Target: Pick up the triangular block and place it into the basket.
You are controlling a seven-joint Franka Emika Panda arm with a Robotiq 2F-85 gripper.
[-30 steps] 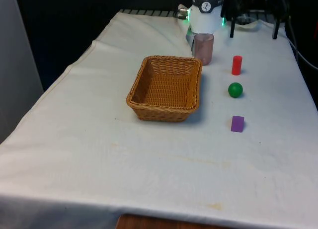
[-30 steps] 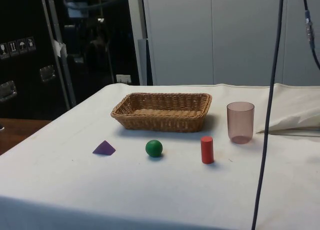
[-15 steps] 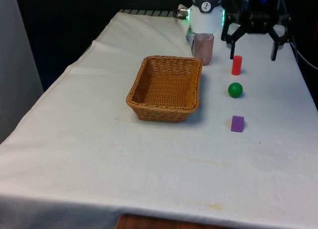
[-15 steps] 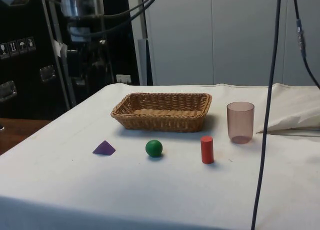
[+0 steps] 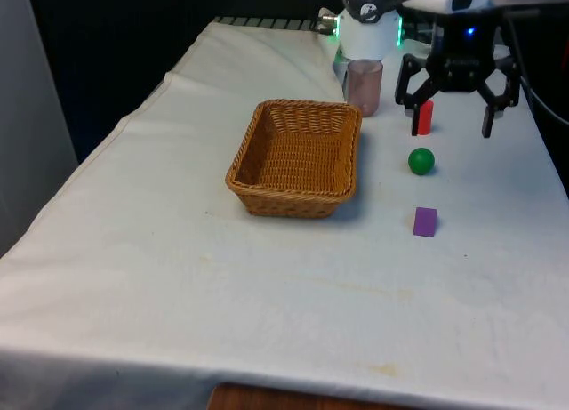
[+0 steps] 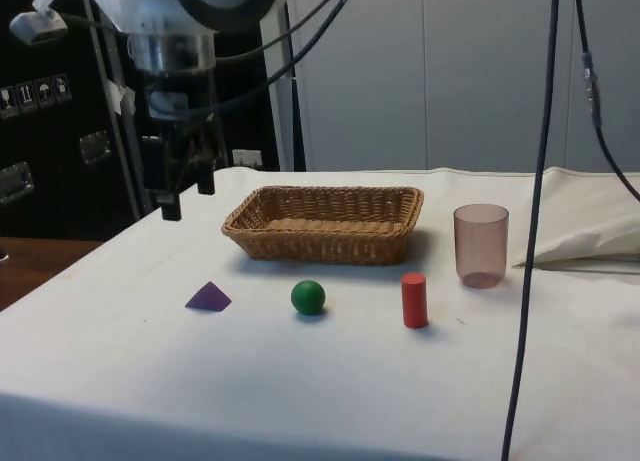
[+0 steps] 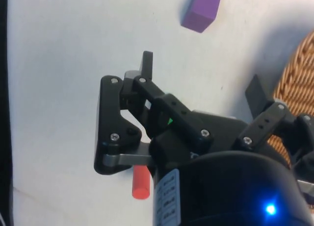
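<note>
The triangular block [image 5: 425,221] is purple and lies on the cloth towards the front view's right; from the side it is a small pyramid [image 6: 208,297]. The wicker basket [image 5: 298,156] [image 6: 325,222] stands mid-table with nothing in it. My gripper [image 5: 451,124] [image 6: 188,196] hangs open in the air, nothing between its fingers, above the table. In the wrist view the purple block [image 7: 201,10] lies beyond the spread fingers [image 7: 147,64], with the basket [image 7: 299,88] at the side.
A green ball [image 5: 420,161] [image 6: 308,297] and a red cylinder [image 5: 425,116] [image 6: 414,300] [image 7: 141,182] line up with the block. A translucent pink cup [image 5: 364,87] [image 6: 480,245] stands just behind the basket. Bare cloth surrounds the block.
The gripper has come down into view, closer to the purple block. Nothing on the table moved.
</note>
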